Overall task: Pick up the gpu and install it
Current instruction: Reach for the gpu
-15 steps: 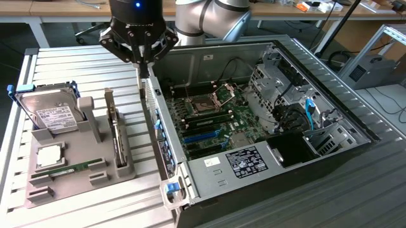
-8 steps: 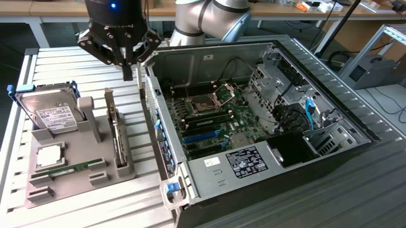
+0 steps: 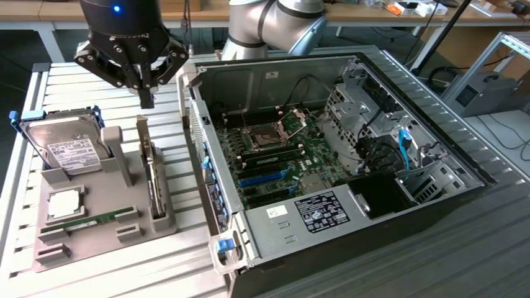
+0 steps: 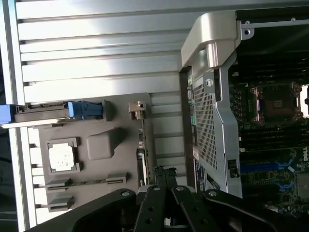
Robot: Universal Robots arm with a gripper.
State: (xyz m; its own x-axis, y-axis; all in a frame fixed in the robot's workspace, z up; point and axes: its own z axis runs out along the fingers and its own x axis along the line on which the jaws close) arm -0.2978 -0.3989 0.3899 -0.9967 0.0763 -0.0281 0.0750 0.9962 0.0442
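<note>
The gpu stands on its long edge in a slot of the grey holder, a thin dark card beside the open computer case. My gripper hangs just above the card's far end, its fingers shut with nothing between them, not touching the card. In the wrist view the gpu appears edge-on, with its metal end bracket away from the fingertips. There my gripper sits over the card's other end. The motherboard with its blue slots lies exposed inside the case.
A silver hard drive with blue rails leans in the holder to the exterior view's left of the card. A CPU and a green RAM stick lie in the holder too. The case wall rises close beside the card.
</note>
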